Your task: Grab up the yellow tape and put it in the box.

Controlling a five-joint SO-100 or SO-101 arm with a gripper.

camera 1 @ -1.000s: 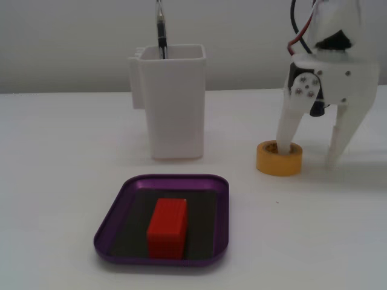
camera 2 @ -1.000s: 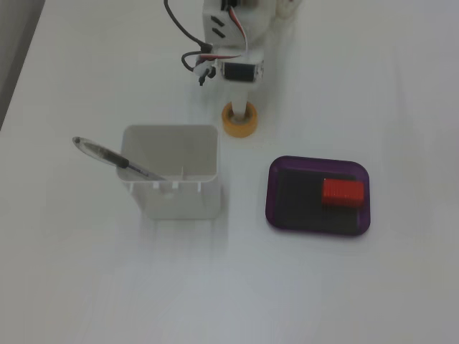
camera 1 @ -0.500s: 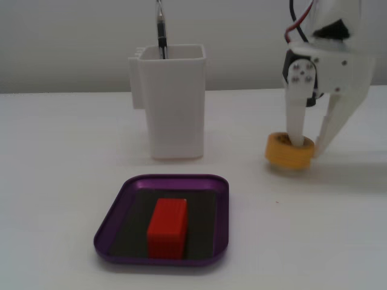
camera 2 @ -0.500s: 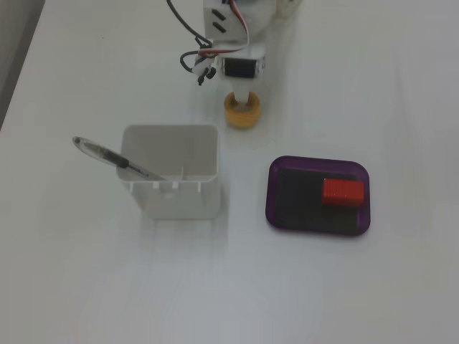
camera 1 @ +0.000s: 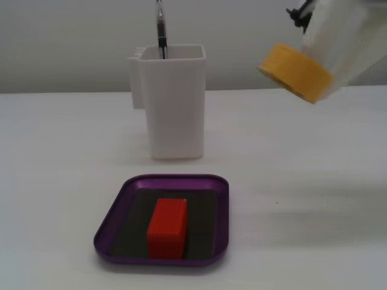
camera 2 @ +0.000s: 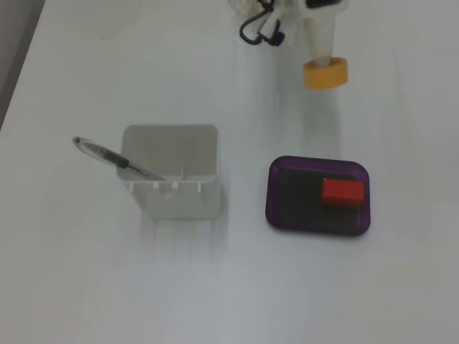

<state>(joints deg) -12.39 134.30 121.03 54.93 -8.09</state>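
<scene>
The yellow tape (camera 1: 295,72) (camera 2: 326,73) is a yellow-orange roll held in the air, tilted, in my white gripper (camera 1: 320,60) (camera 2: 324,63), which is shut on it. In a fixed view from the front it hangs at the upper right, well above the table. In a fixed view from above it is beyond the box. The box (camera 1: 121,205) (camera 2: 274,193) is a shallow purple tray with a dark floor. A red block (camera 1: 167,227) (camera 2: 343,192) lies inside it.
A tall white container (camera 1: 172,103) (camera 2: 172,175) with a pen (camera 1: 161,30) (camera 2: 107,155) stands left of the box in the fixed view from above and behind it in the front view. Black cables (camera 2: 259,29) hang by my wrist. The table is white.
</scene>
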